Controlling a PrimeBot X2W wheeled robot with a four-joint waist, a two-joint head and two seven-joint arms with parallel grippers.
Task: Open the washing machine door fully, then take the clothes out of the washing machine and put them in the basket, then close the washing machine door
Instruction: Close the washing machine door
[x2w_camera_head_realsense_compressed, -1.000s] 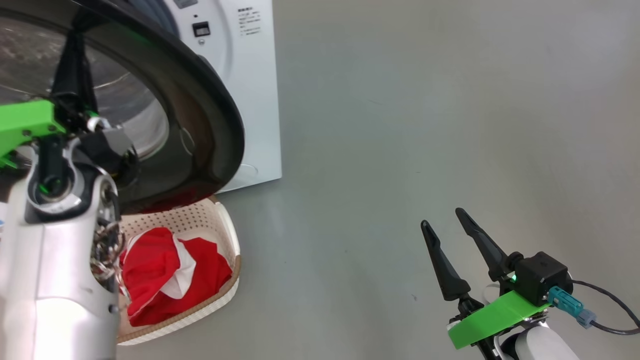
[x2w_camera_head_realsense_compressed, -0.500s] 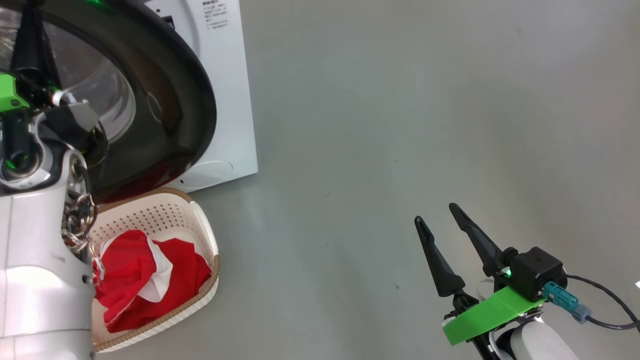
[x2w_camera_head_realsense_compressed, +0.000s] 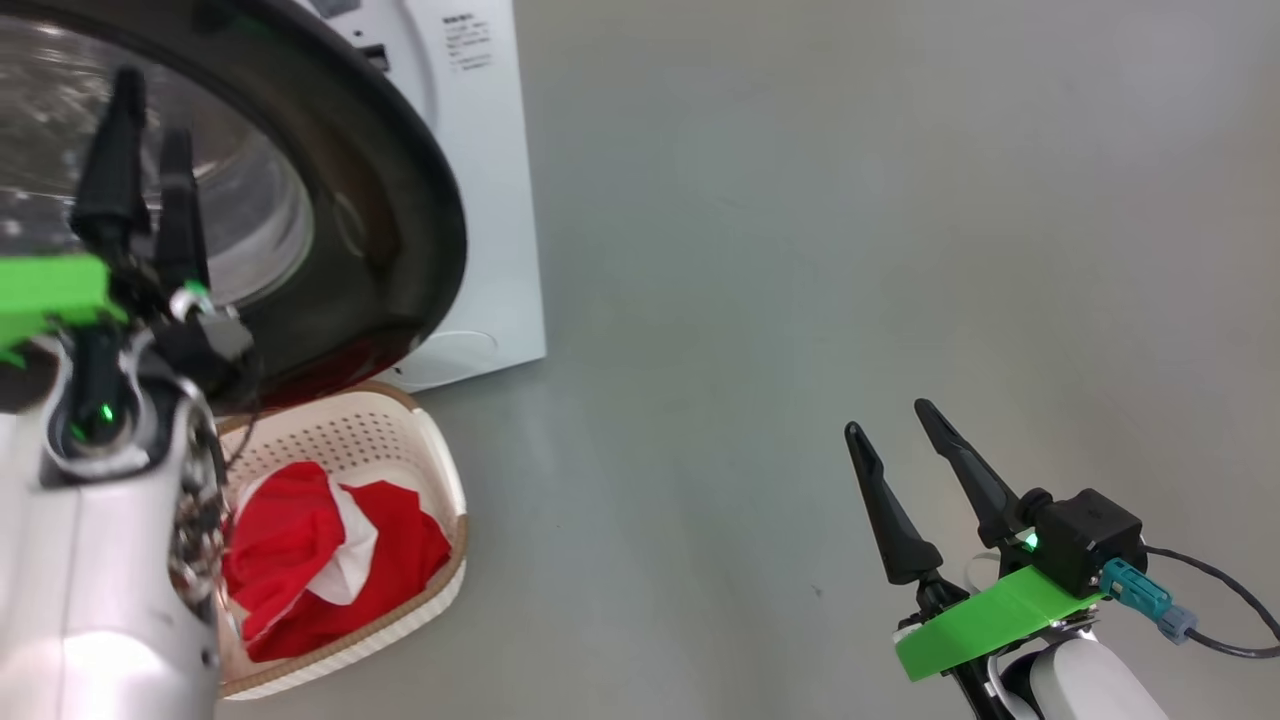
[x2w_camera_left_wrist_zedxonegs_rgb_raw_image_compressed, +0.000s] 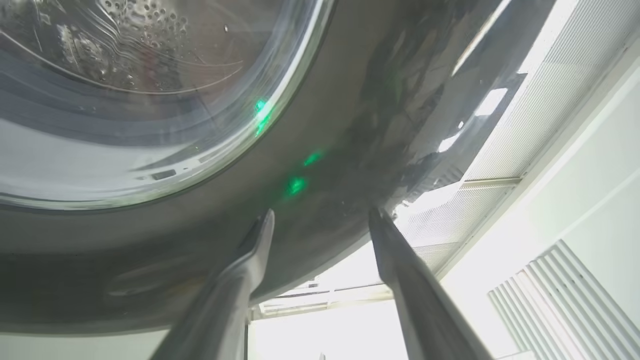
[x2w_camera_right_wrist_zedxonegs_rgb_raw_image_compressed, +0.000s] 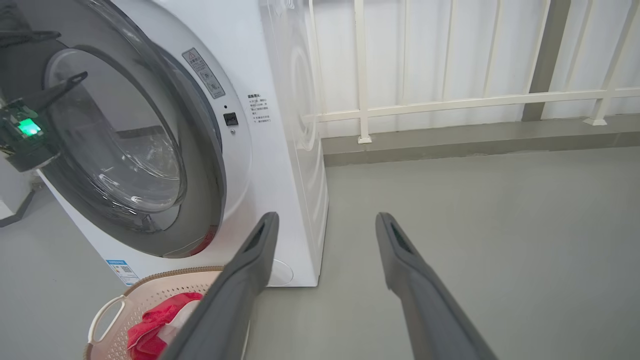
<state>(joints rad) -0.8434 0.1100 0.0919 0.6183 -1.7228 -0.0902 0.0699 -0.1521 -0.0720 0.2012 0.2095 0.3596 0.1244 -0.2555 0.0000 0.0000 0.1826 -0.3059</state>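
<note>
The clothes lay in a red heap in the basket, which sat on the floor just in front of the washing machine. The washing machine door looked not quite shut. The left gripper was up by the door's shiny black rim with its two fingers spread wide and nothing between them. The right gripper was wide open too, holding nothing, well away over bare floor.

What could go wrong? The rim is smooth and round, so a push from thin fingertips could slide off. A soft push might not click the door shut, and it could swing back out. With the fingers spread like that, one could also hook past the rim's edge and get pinched against the machine.

Some things were hard to see. The door covered the hole and the drum, so I could not tell if any cloth was left inside. The catch was out of sight. I could not tell if the left fingers touched the door or were just beside it — and the pale left arm hid part of the basket.
</note>
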